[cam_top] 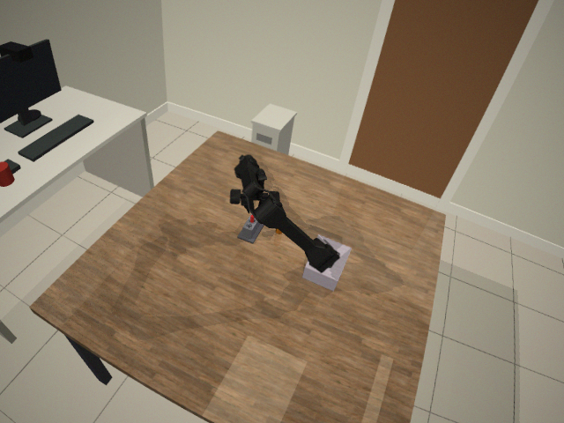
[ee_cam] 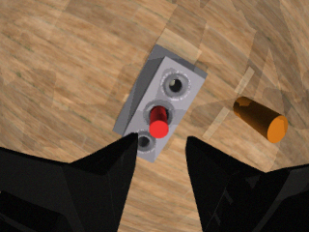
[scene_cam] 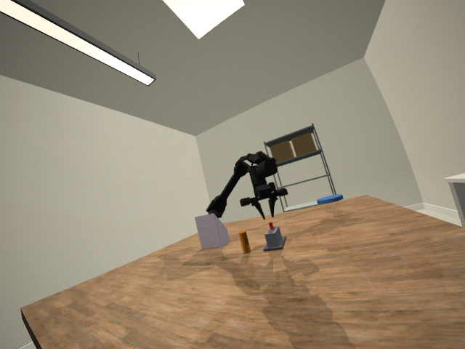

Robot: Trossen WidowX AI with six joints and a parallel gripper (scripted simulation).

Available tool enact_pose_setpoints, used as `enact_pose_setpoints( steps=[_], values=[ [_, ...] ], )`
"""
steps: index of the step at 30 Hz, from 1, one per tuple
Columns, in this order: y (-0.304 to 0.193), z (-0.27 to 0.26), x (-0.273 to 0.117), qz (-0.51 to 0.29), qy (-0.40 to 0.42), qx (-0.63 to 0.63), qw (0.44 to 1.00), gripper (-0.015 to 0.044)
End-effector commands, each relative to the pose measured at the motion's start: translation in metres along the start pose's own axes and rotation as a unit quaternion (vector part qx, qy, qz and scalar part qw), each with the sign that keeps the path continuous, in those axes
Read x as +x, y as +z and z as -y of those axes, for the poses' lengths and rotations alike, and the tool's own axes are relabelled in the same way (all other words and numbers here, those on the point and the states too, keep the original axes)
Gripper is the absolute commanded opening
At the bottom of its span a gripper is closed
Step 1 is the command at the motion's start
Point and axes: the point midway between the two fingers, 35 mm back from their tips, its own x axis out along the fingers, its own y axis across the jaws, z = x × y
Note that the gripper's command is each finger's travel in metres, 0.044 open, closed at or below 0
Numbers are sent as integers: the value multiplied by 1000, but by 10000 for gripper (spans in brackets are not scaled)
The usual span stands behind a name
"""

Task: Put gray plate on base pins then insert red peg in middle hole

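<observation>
The gray plate (ee_cam: 185,101) (scene_cam: 273,238) lies flat on the darker base (ee_cam: 140,92) (cam_top: 246,238). Its far end hole looks empty; the near end hole looks dark. The red peg (ee_cam: 158,127) (scene_cam: 270,225) (cam_top: 251,218) stands upright in the plate's middle hole, with a short length showing above the top. My gripper (ee_cam: 162,141) (scene_cam: 268,218) is open and empty, its fingertips a little above the peg's top and apart from it. In the top view the arm hides the fingertips.
An orange cylinder (ee_cam: 263,122) (scene_cam: 244,242) (cam_top: 278,230) stands upright beside the base, toward the arm's mount. A pale lilac block (cam_top: 319,277) (scene_cam: 212,233) sits by the arm's mount on the wooden table (cam_top: 181,291).
</observation>
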Motion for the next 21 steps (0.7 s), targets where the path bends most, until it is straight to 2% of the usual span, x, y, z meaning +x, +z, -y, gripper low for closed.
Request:
enact_pose_setpoints(
  steps=[1,21],
  values=[
    [0,0,-3,1,-2,-4,1000,150],
    [-2,0,-17,1,-2,-3,1000,150]
  ],
)
